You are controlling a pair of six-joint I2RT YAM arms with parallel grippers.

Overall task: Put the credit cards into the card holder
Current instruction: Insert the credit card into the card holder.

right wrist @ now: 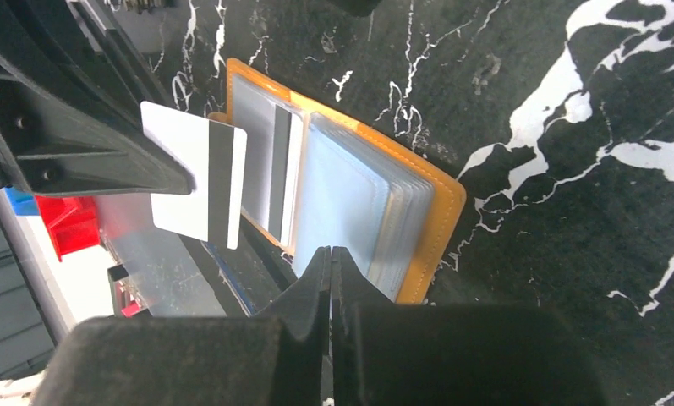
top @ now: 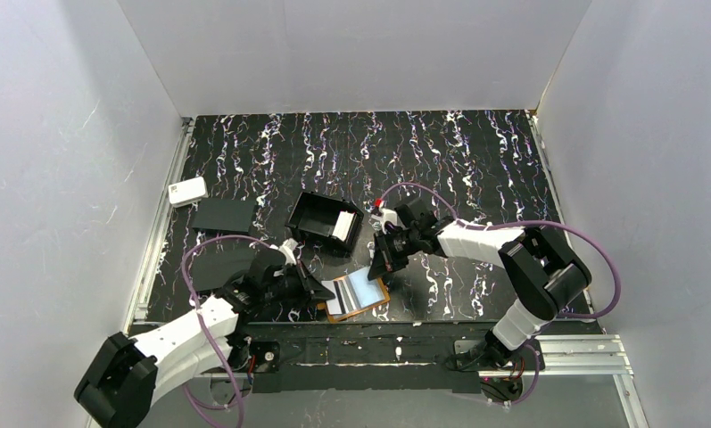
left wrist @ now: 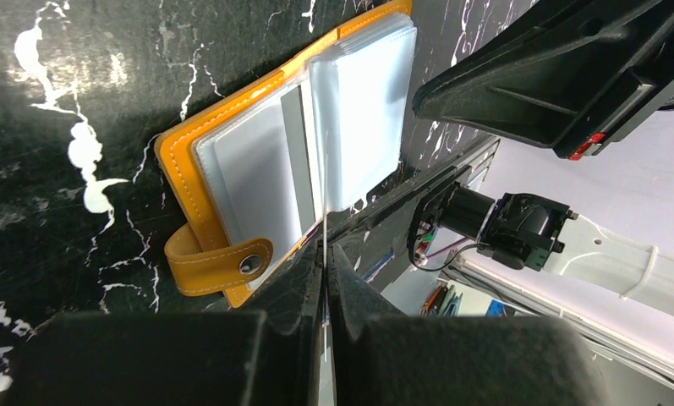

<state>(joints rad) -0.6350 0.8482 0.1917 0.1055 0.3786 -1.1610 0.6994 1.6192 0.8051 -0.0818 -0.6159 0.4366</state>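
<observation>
Two arms meet over an open card holder (right wrist: pixel 450 207) lying flat on the marbled black worktop (top: pixel 476 169), near its front edge. The left end effector (left wrist: pixel 324 254), jaws pressed together, pinches a white credit card (right wrist: pixel 189 182) with a dark stripe by one edge and holds it just beside the holder's left-hand clear pockets. The right end effector (right wrist: pixel 331 254) is closed too, its tips at the near edge of the stacked right-hand sleeves. Whether it has caught a sleeve between them is hard to tell from these angles. More credit cards (top: pixel 343 225) sit in the black tray (top: pixel 309 214) farther back.

The risks ahead look plain. The card sits at an angle to the pocket mouths, so a push now could butt it against a sleeve edge or slip it between leaves rather than into a pocket. Nothing visibly pins the holder, so it may skid. Held by a narrow edge, the card could pivot in the grip, and the two end effectors work close enough to collide.
</observation>
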